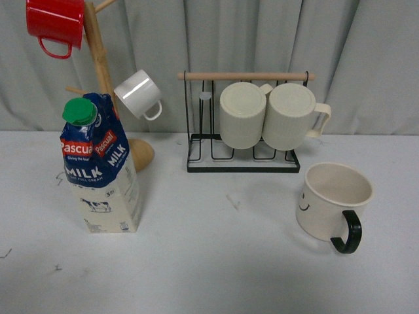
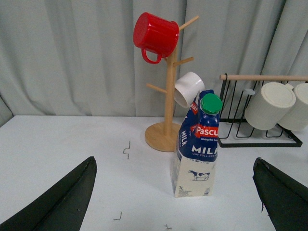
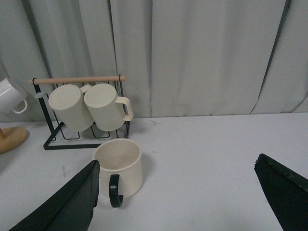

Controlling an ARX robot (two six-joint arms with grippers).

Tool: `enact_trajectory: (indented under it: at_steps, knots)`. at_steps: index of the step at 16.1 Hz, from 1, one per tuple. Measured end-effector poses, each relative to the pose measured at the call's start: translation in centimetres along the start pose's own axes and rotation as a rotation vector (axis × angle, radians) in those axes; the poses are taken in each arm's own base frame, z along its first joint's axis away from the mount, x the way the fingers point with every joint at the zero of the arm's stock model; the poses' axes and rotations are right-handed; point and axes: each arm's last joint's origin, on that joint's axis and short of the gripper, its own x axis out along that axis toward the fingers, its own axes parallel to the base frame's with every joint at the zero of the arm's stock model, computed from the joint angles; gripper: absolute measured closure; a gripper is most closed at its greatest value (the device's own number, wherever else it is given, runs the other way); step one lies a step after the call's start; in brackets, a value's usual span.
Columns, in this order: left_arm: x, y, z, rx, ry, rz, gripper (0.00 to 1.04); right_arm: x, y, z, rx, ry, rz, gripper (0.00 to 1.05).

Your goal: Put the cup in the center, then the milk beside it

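cup (image 1: 330,199) sat upright on the right side of the table, with its black handle turned toward the robot and its smiley face toward the middle; nothing touched it. milk (image 1: 101,170) stood upright well apart on the left, green cap on. between them lay the center (image 1: 209,245), bare white tabletop with only faint black marks, so by my reading you had not begun the first step, the cup's move. your right gripper (image 3: 177,161) had its fingers (image 3: 72,202) spread wide and empty, with the cup ahead of them, nearer one finger than the other. your left gripper (image 2: 174,161) was likewise wide apart and empty, facing the milk. just behind the cup a wire rack (image 1: 242,160) held two ribbed mugs (image 1: 268,116), so you'd want to keep clear of it. next you'd need to bring the right arm forward and down, square up on the cup's wall away from the handle, close, then carry it left to the center
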Motion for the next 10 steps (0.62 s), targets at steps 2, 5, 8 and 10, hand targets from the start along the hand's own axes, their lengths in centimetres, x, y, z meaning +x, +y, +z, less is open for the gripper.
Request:
enact_trajectory:
  at_steps: [2, 5, 8, 10]
  knots:
    - [0.00, 0.00, 0.00, 0.000, 0.000, 0.000, 0.07, 0.00, 0.00, 0.00, 0.000, 0.000, 0.000, 0.06]
    - [0.00, 0.00, 0.00, 0.000, 0.000, 0.000, 0.07, 0.00, 0.00, 0.00, 0.000, 0.000, 0.000, 0.06]
    - [0.00, 0.00, 0.00, 0.000, 0.000, 0.000, 0.07, 0.00, 0.00, 0.00, 0.000, 0.000, 0.000, 0.06]
    - [0.00, 0.00, 0.00, 0.000, 0.000, 0.000, 0.07, 0.00, 0.00, 0.00, 0.000, 0.000, 0.000, 0.06]
